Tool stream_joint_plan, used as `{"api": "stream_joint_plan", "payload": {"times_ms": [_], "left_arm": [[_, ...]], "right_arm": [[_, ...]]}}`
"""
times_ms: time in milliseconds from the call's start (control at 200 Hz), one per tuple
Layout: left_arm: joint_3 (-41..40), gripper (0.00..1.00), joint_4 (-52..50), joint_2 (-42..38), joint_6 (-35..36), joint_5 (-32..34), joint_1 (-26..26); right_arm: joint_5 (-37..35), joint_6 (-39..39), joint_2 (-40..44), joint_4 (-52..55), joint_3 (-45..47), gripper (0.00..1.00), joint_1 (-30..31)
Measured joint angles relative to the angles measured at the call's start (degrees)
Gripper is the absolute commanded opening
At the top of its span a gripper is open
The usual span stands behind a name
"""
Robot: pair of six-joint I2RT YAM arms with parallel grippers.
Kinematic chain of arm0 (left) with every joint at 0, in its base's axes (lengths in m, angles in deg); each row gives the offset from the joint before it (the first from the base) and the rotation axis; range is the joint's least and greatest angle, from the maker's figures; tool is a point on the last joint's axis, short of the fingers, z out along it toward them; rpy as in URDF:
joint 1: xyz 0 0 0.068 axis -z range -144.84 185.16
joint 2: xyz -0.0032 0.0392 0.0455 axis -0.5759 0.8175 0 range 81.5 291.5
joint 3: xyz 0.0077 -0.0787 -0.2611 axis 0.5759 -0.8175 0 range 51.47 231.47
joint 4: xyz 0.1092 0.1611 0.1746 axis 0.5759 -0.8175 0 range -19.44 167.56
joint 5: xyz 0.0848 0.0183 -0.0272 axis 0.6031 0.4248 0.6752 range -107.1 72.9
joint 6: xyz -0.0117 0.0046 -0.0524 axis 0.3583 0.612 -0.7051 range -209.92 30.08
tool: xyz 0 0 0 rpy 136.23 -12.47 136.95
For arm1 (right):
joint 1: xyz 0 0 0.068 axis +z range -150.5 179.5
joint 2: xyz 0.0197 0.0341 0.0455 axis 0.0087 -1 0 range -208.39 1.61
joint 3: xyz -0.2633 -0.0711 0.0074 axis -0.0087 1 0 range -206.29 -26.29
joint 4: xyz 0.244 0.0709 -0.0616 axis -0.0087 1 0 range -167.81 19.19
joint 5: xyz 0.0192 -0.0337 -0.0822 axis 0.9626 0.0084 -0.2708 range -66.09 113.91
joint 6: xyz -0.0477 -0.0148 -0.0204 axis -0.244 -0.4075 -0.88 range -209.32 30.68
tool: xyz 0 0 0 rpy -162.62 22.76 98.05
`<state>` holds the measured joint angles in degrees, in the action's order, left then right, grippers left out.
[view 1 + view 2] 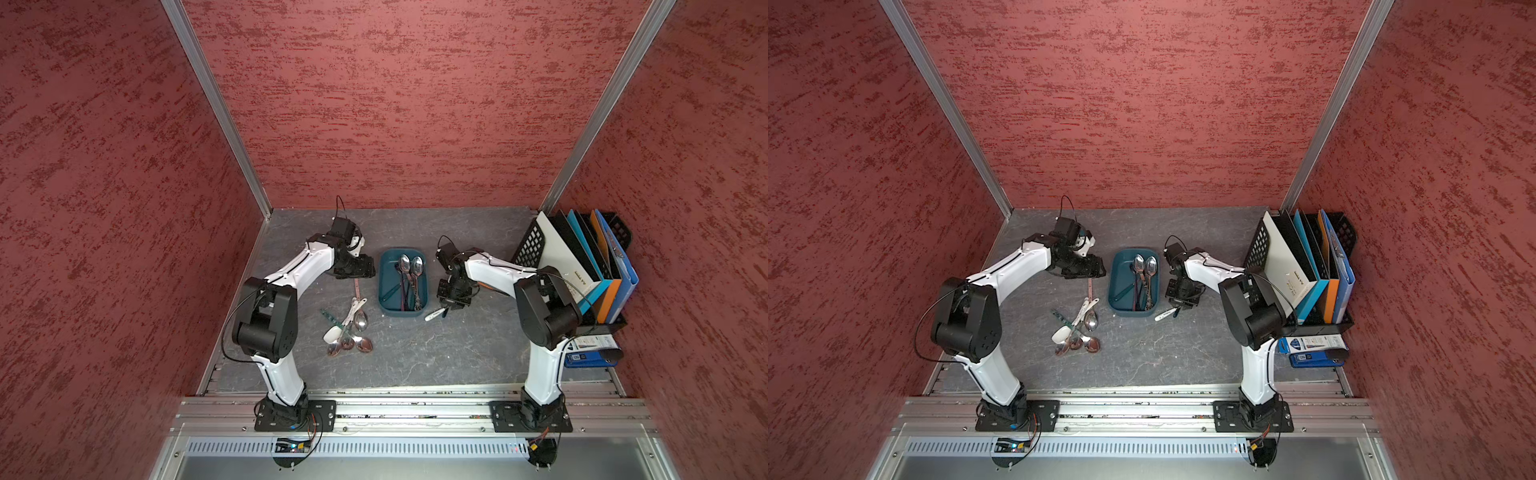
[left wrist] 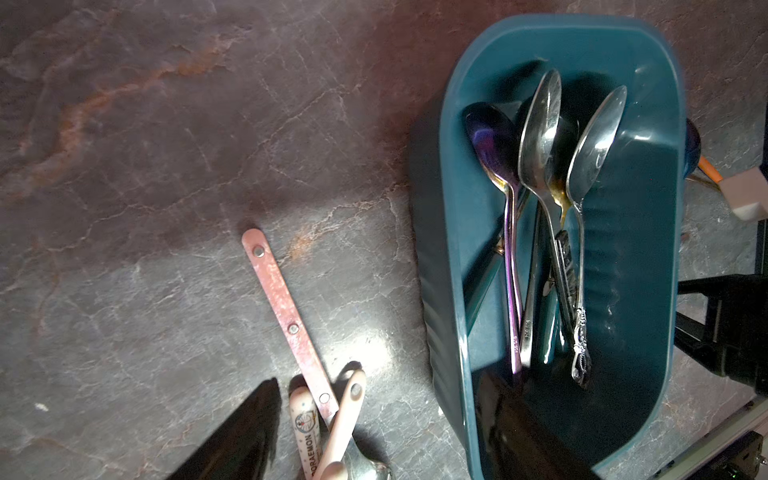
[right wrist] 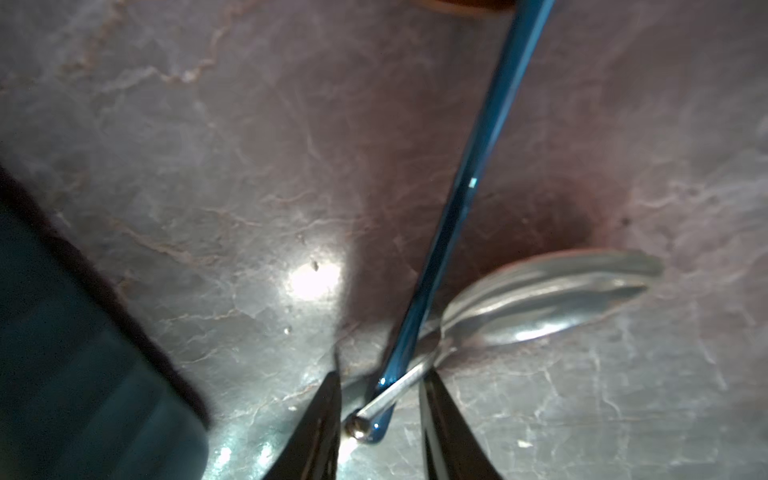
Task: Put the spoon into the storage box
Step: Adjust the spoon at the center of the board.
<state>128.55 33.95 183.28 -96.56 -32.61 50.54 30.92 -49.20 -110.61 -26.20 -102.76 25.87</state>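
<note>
Loose spoons [image 1: 348, 328] lie heaped toward the bench's left edge. Right gripper [image 3: 381, 374], jaws parted, straddles the handle of the spoon [image 3: 540, 299], which crosses a blue spoon [image 3: 478, 166] beside the mid-bench storage box [image 1: 403, 314]. Left gripper [image 2: 379, 376] hovers, jaws wide, empty.

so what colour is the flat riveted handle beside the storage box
The handle is faded pinkish red with pale speckles; the left wrist view shows it best.

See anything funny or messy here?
Yes. Beside the storage box, a blue handle and a silver spoon lie crossed, both between the open jaws of the right gripper. It might catch both at once.
</note>
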Motion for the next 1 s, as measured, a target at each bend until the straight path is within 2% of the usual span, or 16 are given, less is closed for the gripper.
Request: {"api": "stream_joint_plan", "payload": {"times_ms": [586,997], "left_arm": [[-0.26,0.78,0.17,-0.11,-0.13,-0.79,-0.31],[2.19,0.78,0.13,0.33,-0.15,-1.11,-0.31]], "right_arm": [[-0.66,-1.38,0.07,0.48,0.17,0.06,-0.02],[-1.6,-4.92,2.91,1.16,2.19,0.05,-0.02]]}}
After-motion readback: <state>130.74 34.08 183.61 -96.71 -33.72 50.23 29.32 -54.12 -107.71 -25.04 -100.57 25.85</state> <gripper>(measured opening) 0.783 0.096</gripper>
